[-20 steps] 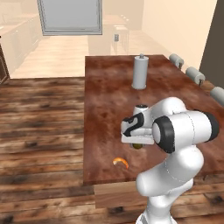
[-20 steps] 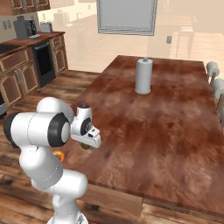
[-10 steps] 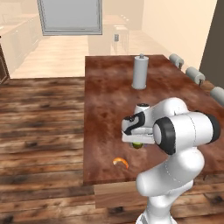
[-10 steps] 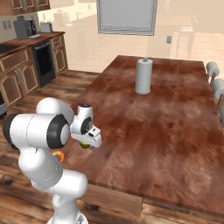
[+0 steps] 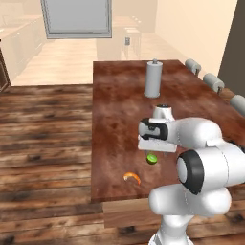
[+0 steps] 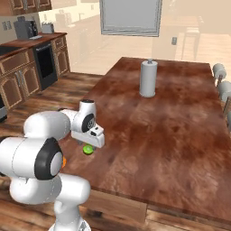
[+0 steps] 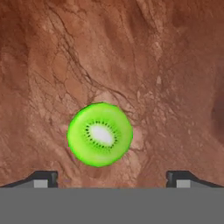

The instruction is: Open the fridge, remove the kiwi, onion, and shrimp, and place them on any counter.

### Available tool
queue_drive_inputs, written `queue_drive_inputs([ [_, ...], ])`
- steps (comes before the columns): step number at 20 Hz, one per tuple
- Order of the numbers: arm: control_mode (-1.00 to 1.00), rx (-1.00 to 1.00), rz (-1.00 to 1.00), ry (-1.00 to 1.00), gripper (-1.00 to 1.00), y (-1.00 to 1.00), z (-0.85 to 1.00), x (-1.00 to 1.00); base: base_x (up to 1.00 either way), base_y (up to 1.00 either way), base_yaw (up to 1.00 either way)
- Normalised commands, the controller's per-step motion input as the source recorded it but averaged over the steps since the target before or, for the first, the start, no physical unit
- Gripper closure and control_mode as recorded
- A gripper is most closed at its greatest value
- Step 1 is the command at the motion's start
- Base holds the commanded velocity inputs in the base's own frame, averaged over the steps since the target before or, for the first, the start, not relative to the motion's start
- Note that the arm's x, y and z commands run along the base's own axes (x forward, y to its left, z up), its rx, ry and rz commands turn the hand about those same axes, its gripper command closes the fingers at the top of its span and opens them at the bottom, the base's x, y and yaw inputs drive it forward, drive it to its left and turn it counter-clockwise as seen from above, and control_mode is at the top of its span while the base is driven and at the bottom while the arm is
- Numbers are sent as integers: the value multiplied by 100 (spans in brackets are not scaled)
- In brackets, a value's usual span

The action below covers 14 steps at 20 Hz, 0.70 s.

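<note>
In the left base view, the white arm bends forward over the counter [image 5: 115, 95], a long island with a dark reddish-brown mottled top. The gripper [image 5: 152, 152] points down at the near part of the top, and the kiwi [image 5: 151, 158] lies on the wood right beneath it, a small lime-green piece. The shrimp [image 5: 131, 178], an orange crescent, lies on the counter just beside the kiwi, nearer the front edge and to its left, apart from it. A grey paper towel roll [image 5: 153, 79] stands upright well beyond them, toward the far end of the counter. Grey-backed stools [image 5: 212, 82] line the right side of the island, and wood plank floor [image 5: 43, 139] spreads to the left.

In the right base view, the gripper [image 6: 89, 143] hangs over the near left corner of the counter [image 6: 171, 131], with the kiwi [image 6: 88, 150] on the top below it. The paper towel roll [image 6: 148, 78] stands far up the middle of the counter. Brown wooden cabinets [image 6: 22, 76] with a dark oven run along the left wall.

In the hand view, the kiwi [image 7: 99, 134] shows its cut face: bright green flesh, pale centre, a ring of dark seeds. It rests on the mottled wood between the two dark fingertips [image 7: 41, 178], which stand far apart at either side and touch nothing; the jaws are released, gripper [image 7: 111, 180] empty.
</note>
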Motion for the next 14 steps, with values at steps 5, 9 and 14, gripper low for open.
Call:
queue_drive_inputs([
  [5,-100,0,0,0,-100,3,100,-30,0,0,0],
  [9,-100,0,1,0,-100,0,100,-45,0,0,0],
  [14,-100,0,2,0,-100,0,100,-55,0,0,0],
])
